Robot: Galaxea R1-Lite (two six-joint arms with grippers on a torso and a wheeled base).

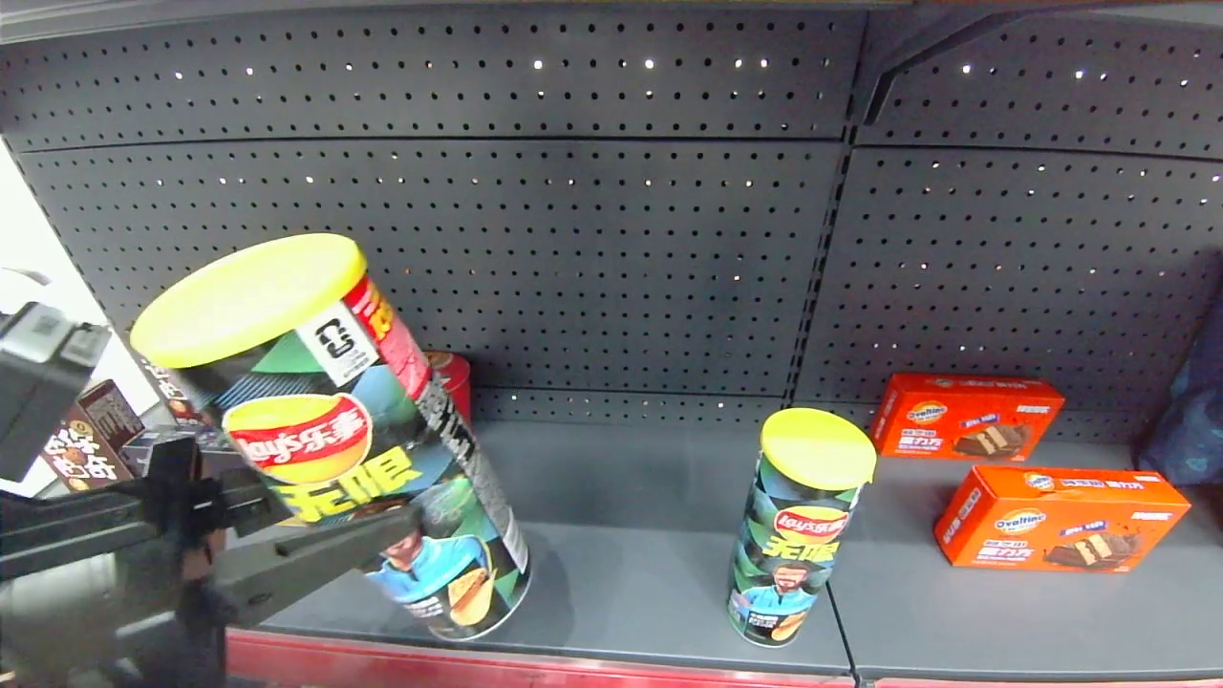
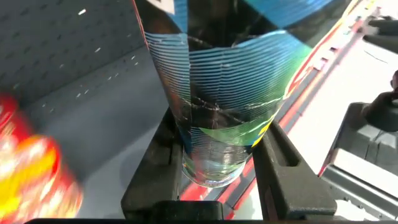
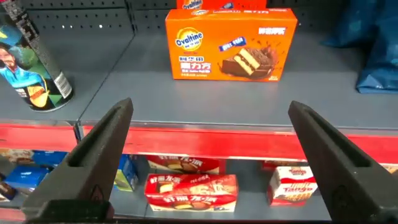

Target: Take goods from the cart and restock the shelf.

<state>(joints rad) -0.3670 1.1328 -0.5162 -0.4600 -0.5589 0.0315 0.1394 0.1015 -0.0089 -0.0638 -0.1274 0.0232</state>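
Observation:
My left gripper (image 1: 311, 530) is shut on a tall chip can (image 1: 354, 430) with a yellow lid, gripping its lower half. The can leans left, and its base is low over the grey shelf (image 1: 631, 583) near the front left; I cannot tell whether it touches. In the left wrist view the fingers (image 2: 283, 171) clamp both sides of the can (image 2: 217, 93). A second identical can (image 1: 803, 526) stands upright mid-shelf and appears again as the can (image 3: 34, 59) in the right wrist view. My right gripper (image 3: 211, 112) is open in front of the shelf's red edge, with nothing in it.
Two orange boxes (image 1: 1061, 516) (image 1: 965, 416) lie on the shelf's right part, one facing my right gripper (image 3: 230, 43). A red can (image 1: 454, 377) stands behind the held one. A blue bag (image 1: 1190, 420) is far right. A few red boxes (image 3: 193, 190) stand on the lower shelf.

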